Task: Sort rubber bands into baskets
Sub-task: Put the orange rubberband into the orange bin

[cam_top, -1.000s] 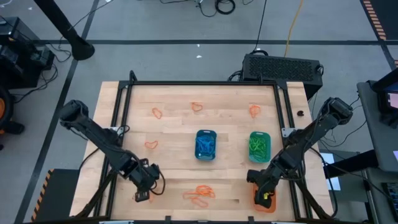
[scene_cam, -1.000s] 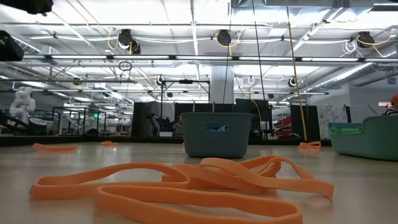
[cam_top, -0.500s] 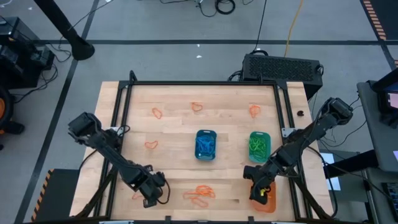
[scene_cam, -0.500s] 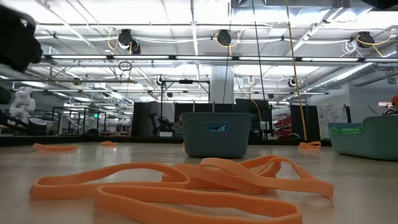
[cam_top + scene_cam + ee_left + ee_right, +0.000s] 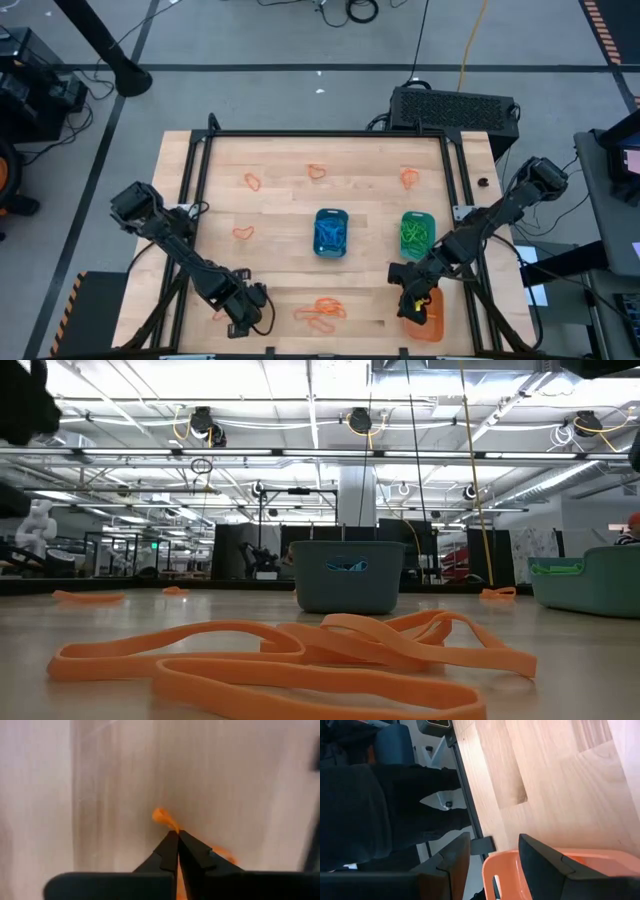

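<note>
- The left gripper (image 5: pixel 243 322) is low at the front-left corner of the tabletop (image 5: pixel 280 160). In the left wrist view its fingers (image 5: pixel 172 852) are pressed together on an orange rubber band (image 5: pixel 164 817), and a loop of it sticks out past the tips.
- The right gripper (image 5: pixel 412 305) hangs at the front-right, just over the rim of the orange basket (image 5: pixel 432 318). Its fingers (image 5: pixel 542 852) stand apart with nothing between them.
- The blue basket (image 5: pixel 331 232) sits near the middle of the tabletop, and the green basket (image 5: pixel 417 235) is to the right of it. Each one holds bands of its own colour.
- A pile of orange bands (image 5: pixel 322 312) lies at the middle of the front edge. Single orange bands lie also nearer the back edge (image 5: pixel 317 171) and towards the left side (image 5: pixel 243 233).
- I judge that the step in hand is the pick: the band is pinched and must now be lifted.
- To do it well, lift straight up and slowly, so that the thin band does not slip out of the tips.
- Check that the whole loop leaves the wood before moving sideways.
- The way to the orange basket goes over the front pile; keep high enough there, so the hanging loop does not catch the other bands.
- The right arm stands at that basket, so it should clear the rim first, or a hand-over can be considered.
</note>
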Action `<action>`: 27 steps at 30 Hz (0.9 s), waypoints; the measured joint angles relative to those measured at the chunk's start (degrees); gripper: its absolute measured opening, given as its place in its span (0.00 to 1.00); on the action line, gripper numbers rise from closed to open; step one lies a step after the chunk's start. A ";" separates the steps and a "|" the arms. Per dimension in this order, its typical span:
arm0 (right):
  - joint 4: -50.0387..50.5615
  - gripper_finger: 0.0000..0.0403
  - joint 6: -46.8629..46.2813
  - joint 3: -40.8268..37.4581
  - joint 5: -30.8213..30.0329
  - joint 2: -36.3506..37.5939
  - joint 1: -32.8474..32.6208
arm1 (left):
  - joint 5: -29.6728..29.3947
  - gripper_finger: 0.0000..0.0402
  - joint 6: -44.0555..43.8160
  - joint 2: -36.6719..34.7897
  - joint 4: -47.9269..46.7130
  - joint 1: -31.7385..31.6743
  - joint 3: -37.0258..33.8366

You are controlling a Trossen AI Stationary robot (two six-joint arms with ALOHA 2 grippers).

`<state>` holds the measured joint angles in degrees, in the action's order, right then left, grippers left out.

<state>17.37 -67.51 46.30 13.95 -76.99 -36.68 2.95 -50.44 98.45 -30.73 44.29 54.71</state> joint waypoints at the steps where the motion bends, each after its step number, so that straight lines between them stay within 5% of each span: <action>1: -0.04 0.40 0.30 0.00 0.19 0.00 0.25 | -0.01 0.03 0.24 -0.55 -0.28 0.00 0.03; 8: -0.03 0.40 3.50 0.00 2.79 0.00 2.98 | -1.44 0.01 1.91 -4.47 -1.41 -1.29 0.08; 16: -6.06 0.40 9.48 -0.02 2.68 0.02 10.39 | -13.50 0.00 6.43 -14.51 -1.99 -7.68 0.05; 21: -15.30 0.40 13.54 -0.02 0.78 0.02 16.11 | -17.67 0.00 9.89 -19.32 6.44 -14.21 0.05; 27: -25.23 0.40 17.20 -0.02 -10.24 0.02 22.25 | -17.68 0.00 14.38 -19.93 23.11 -21.54 0.05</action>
<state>-7.86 -50.31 46.28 3.71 -76.97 -14.43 -14.73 -36.06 78.53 -7.62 22.75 54.76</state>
